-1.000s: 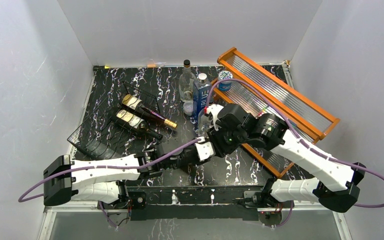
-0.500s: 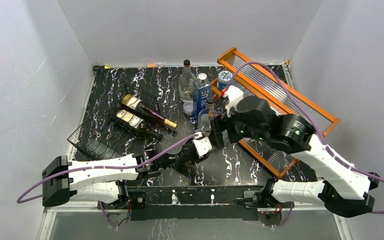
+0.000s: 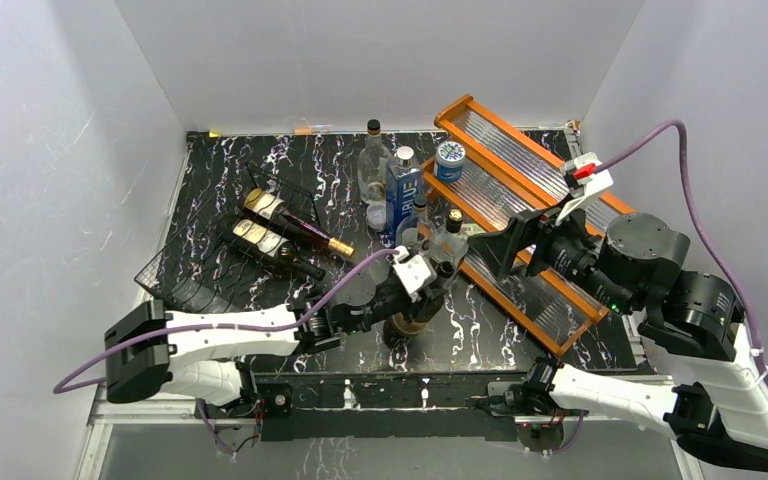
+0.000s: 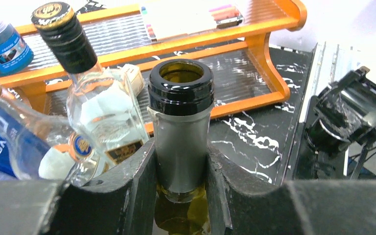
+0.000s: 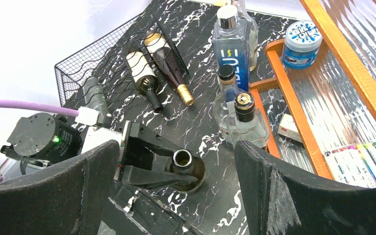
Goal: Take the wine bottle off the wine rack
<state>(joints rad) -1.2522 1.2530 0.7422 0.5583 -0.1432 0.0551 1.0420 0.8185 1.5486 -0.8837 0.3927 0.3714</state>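
Observation:
The wine bottle (image 4: pixel 181 122), dark green with a grey neck sleeve and an open mouth, is held tilted to the right near the table's front middle (image 3: pixel 407 318). My left gripper (image 4: pixel 181 152) is shut on its neck, one finger on each side; the top view shows this gripper (image 3: pixel 422 288) at the bottle. The wine rack (image 3: pixel 192 285), low black wire, lies at the left with two dark bottles (image 3: pixel 278 232) lying on it. My right gripper (image 3: pixel 518 240) hangs open, raised to the right of the wine bottle (image 5: pixel 185 165) and holding nothing, its fingers (image 5: pixel 98 176) wide apart.
The orange wood-framed shelf (image 3: pixel 560 200) lies slanted at the right, with a blue-lidded jar (image 3: pixel 450 158) and markers on it. A clear bottle (image 3: pixel 373 160), a blue bottle (image 3: pixel 400 195) and a gold-capped bottle (image 3: pixel 450 228) stand close behind the held bottle.
My right gripper has opened and swung up and away to the right. The left gripper stays shut on the bottle's neck and has shifted slightly right.

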